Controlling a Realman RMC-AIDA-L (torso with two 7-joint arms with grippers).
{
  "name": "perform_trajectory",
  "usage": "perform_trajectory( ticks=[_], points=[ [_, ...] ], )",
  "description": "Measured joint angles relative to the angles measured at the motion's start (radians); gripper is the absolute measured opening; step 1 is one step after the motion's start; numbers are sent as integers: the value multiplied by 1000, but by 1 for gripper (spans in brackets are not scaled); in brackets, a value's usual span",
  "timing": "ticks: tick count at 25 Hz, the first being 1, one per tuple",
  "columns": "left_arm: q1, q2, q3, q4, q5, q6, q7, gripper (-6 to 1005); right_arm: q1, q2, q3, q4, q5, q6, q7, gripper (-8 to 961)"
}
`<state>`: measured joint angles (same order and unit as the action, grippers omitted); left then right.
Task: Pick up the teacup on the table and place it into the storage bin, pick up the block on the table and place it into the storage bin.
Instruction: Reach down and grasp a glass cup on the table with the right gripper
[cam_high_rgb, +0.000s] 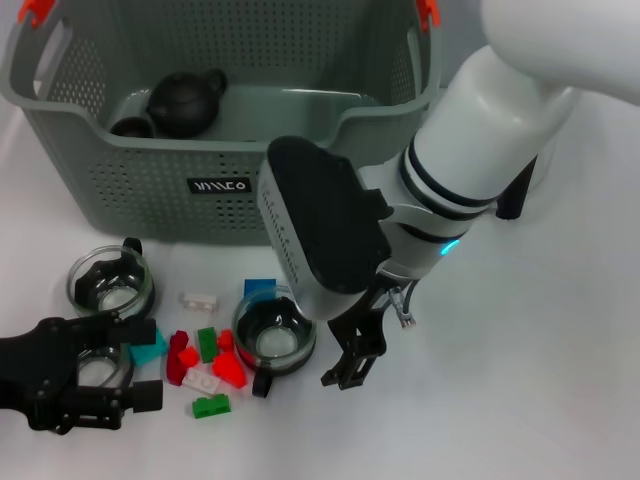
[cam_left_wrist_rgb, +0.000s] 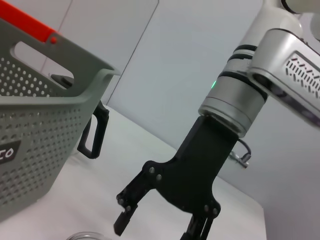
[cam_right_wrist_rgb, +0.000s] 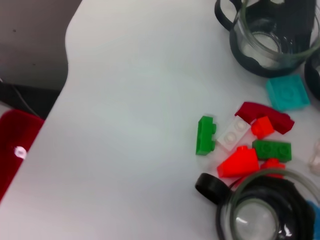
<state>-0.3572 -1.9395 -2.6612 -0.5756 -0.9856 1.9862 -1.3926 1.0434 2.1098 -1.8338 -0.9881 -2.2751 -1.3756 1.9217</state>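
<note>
From the head camera, you see the right gripper (cam_high_rgb: 362, 362) hanging just beside the glass teacup with a black holder and handle (cam_high_rgb: 273, 337), its black fingers spread and holding nothing, placed there, I judge, to close on the cup's rim. The large grey-green perforated storage bin (cam_high_rgb: 150, 190) stands behind, already holding a dark round teapot (cam_high_rgb: 186, 101) (and a small dark cup beside it). The left gripper (cam_high_rgb: 85, 375) hovers at the near left, jaws parted above a second glass cup (cam_high_rgb: 100, 372), gripping nothing. A third glass teacup (cam_high_rgb: 110, 281) sits near the bin wall. Scattered small plastic blocks (cam_high_rgb: 205, 362) lie between the cups, crowding the approach.

From the left wrist camera, the right gripper (cam_left_wrist_rgb: 160, 224) shows clearly open and empty, with the bin's handle cut-out (cam_left_wrist_rgb: 42, 62) beside it.

From the right wrist camera, the green block (cam_right_wrist_rgb: 205, 135), a white one and the red pieces cluster against the teacup's handle (cam_right_wrist_rgb: 208, 186), so a finger may nudge them.
</note>
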Motion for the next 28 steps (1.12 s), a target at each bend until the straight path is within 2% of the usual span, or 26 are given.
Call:
perform_trajectory(
  ticks=[11, 28],
  points=[
    [-1, -1, -26, 14, -3, -5, 0, 941, 6, 5, -149, 0, -1, 134, -48, 899],
    [-6, -1, -44, 14, -4, -15, -1, 941, -1, 15, -231, 47, 42, 270, -61, 897]
  ],
)
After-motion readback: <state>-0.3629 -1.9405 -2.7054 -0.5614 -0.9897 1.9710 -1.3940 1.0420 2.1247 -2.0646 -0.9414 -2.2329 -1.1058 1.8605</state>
